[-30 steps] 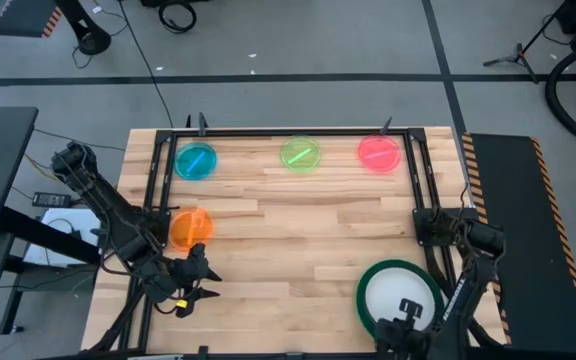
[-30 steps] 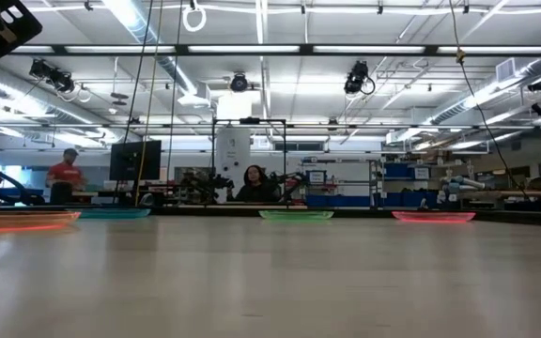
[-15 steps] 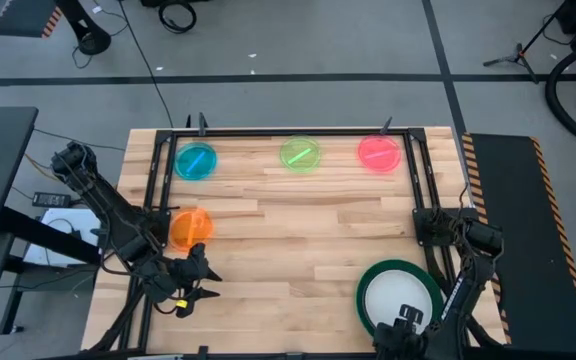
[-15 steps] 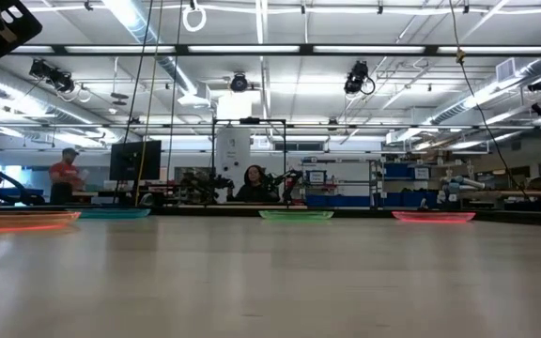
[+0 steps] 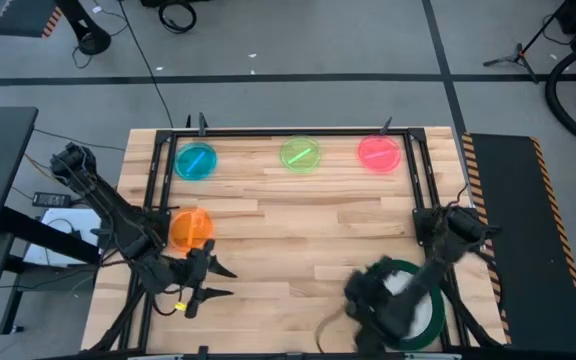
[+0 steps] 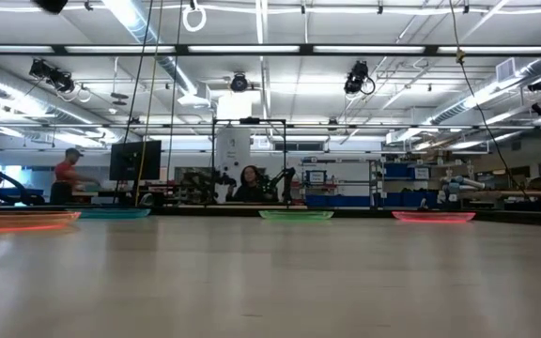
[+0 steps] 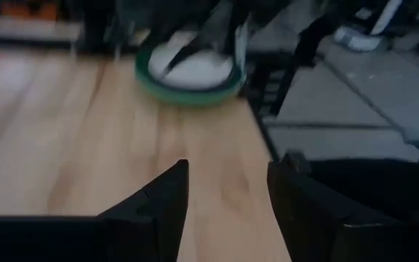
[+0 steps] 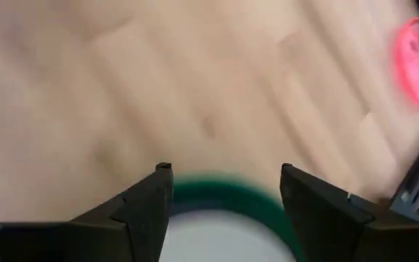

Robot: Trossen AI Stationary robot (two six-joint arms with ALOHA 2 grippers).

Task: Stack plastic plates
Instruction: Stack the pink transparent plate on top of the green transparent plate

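Both end effectors gape empty; right end effector (image 5: 368, 300) blurs over, partly hiding, white plate (image 5: 418, 310); left end effector (image 5: 218, 280) rises.

Two dark jointed arms, black two-fingered left tool (image 5: 211, 281), yellow marking

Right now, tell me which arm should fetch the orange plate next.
Left. The left gripper hangs open just beside the orange plate at the table's left edge. The right gripper, open too, is over the white plate on the dark green plate, far across.
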